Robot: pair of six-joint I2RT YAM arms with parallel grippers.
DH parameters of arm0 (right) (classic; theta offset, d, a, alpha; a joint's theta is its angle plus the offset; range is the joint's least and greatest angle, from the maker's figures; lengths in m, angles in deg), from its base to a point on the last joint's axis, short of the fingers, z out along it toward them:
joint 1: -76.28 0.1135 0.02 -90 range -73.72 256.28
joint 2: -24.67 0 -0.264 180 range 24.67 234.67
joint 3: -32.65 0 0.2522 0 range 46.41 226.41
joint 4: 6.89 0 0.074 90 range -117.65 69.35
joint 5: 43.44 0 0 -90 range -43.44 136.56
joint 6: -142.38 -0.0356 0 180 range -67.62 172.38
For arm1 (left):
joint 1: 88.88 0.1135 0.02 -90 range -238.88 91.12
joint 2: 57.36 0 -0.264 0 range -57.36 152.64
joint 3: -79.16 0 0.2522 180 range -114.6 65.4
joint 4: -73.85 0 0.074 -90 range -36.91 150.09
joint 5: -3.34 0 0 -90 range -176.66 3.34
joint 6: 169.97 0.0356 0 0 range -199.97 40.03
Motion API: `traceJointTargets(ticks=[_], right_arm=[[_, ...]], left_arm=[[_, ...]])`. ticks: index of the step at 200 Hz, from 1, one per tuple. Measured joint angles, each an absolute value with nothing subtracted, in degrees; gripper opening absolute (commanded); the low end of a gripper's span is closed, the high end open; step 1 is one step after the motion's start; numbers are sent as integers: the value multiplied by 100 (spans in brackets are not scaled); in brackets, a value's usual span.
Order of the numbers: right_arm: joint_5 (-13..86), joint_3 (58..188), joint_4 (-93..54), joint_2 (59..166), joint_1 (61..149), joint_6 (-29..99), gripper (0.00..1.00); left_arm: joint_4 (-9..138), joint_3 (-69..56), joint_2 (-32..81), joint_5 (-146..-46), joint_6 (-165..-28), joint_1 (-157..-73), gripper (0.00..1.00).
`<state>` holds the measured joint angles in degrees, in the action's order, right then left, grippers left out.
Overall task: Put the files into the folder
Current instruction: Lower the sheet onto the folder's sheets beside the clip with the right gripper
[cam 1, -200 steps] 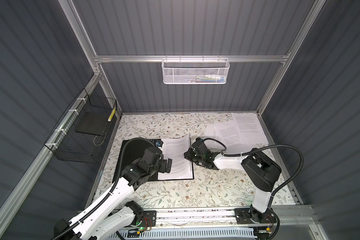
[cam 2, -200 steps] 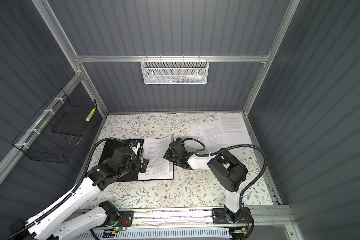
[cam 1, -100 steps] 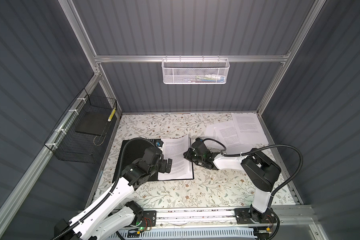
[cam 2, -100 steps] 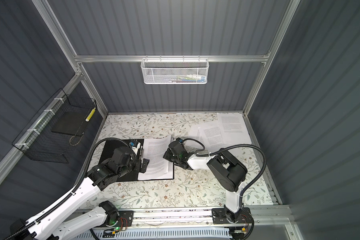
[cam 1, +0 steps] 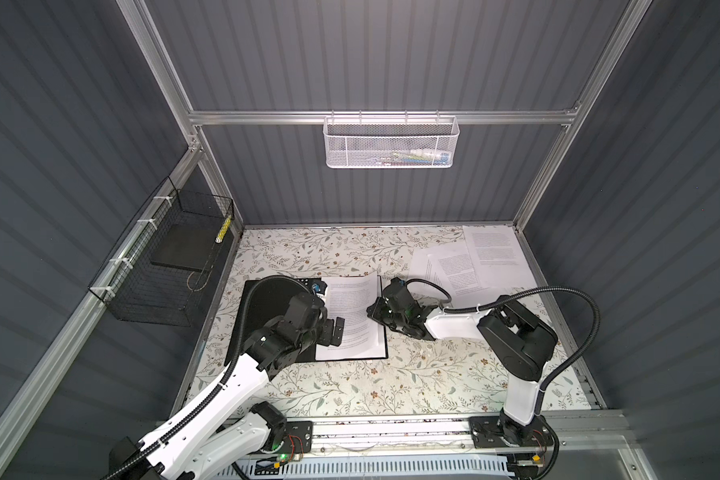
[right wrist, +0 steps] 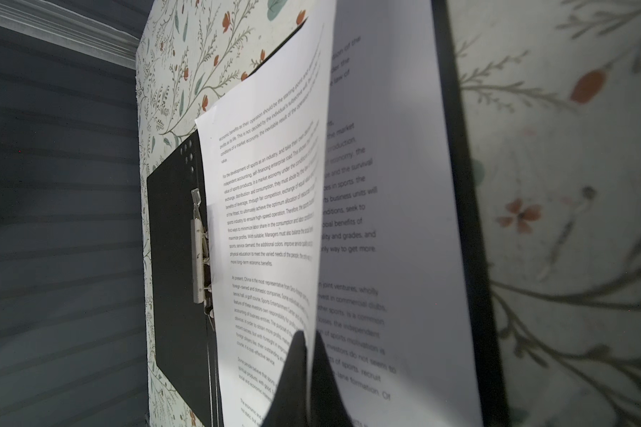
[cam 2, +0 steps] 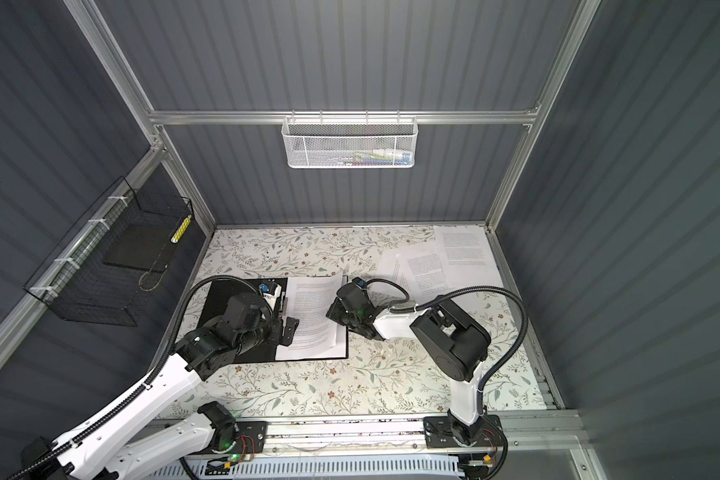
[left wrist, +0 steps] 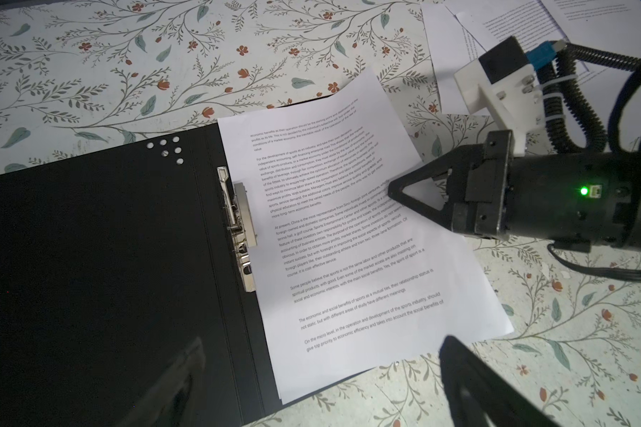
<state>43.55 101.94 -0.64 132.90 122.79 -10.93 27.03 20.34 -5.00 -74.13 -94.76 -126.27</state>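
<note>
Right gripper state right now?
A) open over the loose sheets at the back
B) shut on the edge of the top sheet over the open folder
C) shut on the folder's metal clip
B: the right gripper pinches the edge of the top sheet, which is raised above a second sheet lying in the folder.

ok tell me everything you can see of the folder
The folder lies open and flat on the floral table. It is black inside and looks thin and stiff. A metal clip runs beside the spine, and a cluster of small pale dots marks one corner of the bare flap. The other flap carries a lower sheet lying flat, with only a black rim showing around it. Above that is a top sheet, whose edge the right gripper pinches and holds lifted.
</note>
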Motion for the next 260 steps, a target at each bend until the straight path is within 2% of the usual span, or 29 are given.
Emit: traceJointTargets(ticks=[168, 209, 260], right_arm=[[4331, 10281, -53, 13393, 12285, -1172, 0], [4327, 10281, -51, 13393, 12285, -1185, 14], [4327, 10281, -64, 13393, 12300, -1250, 26]], left_arm=[[2703, 2034, -493, -7476, -9474, -12616, 100], [2703, 2034, -493, -7476, -9474, -12616, 100], [2703, 2034, -493, -7478, -9474, -12590, 100]])
